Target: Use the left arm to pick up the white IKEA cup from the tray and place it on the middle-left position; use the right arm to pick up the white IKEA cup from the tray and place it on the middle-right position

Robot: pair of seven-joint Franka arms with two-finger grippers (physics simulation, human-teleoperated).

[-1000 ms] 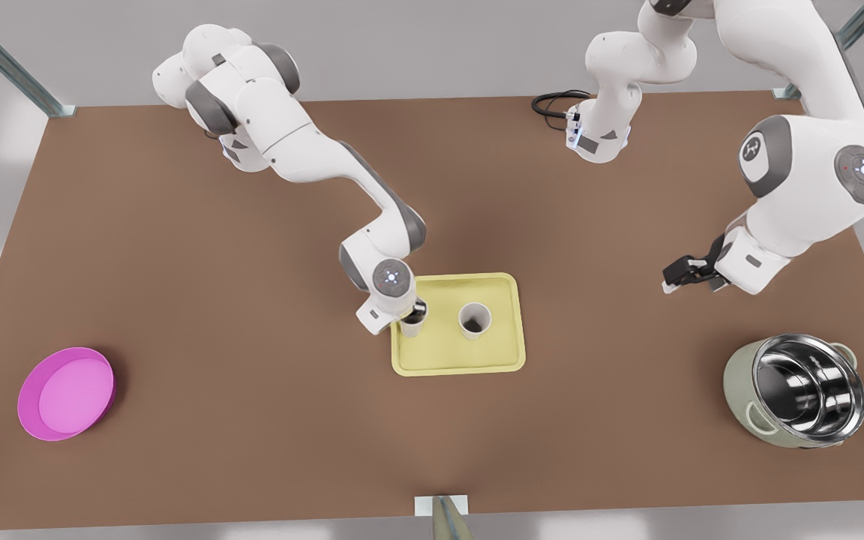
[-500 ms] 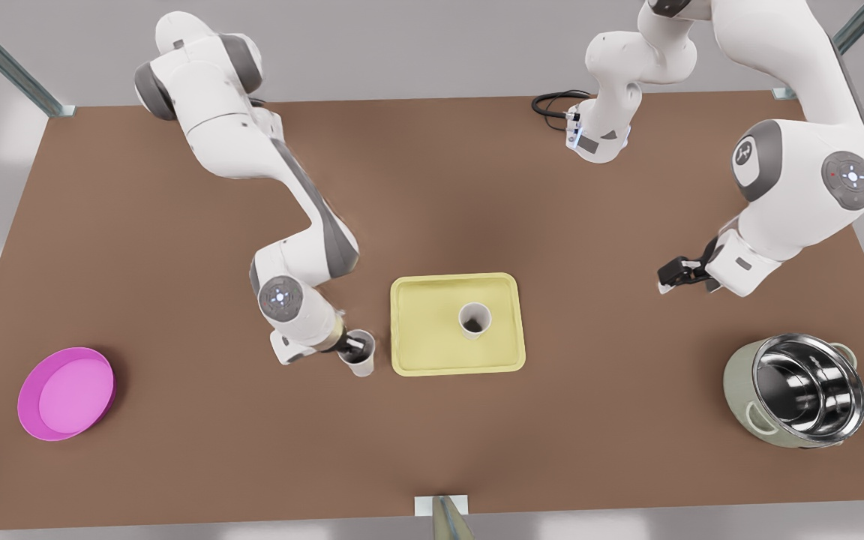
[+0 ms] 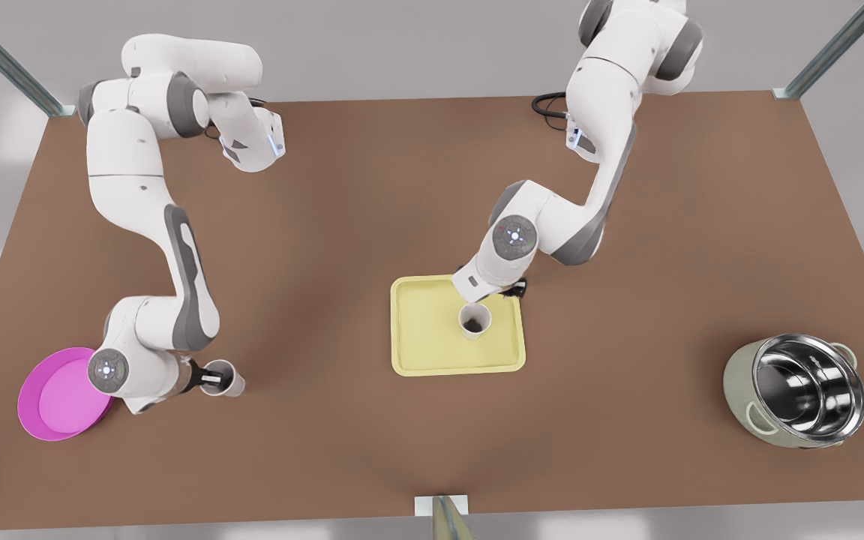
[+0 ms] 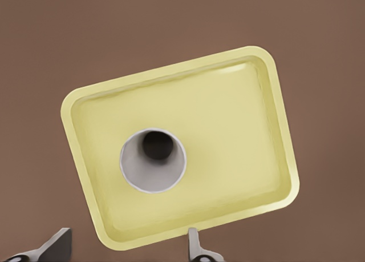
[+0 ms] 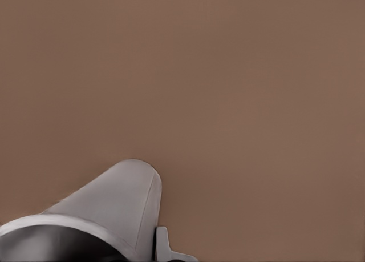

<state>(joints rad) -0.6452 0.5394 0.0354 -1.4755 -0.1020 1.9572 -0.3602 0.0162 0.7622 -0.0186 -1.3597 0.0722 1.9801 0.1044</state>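
Lower left of the front view, the right gripper [image 3: 205, 377] clamps the held cup [image 3: 225, 380] by its rim, mouth up, beside the magenta bowl [image 3: 57, 405]. At centre, the left gripper [image 3: 505, 289], fingers [image 4: 194, 246] spread wide, hangs above the tray cup [image 3: 475, 320], which stands upright on the tray [image 3: 411, 361].

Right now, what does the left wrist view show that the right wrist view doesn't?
Left wrist view: the yellow tray seen from above, a white cup standing upright on it, and the left gripper open above the tray's near edge.
Right wrist view: a second cup close up, held by the right gripper, one finger against its wall.
Both: the brown table, and one white cup each.
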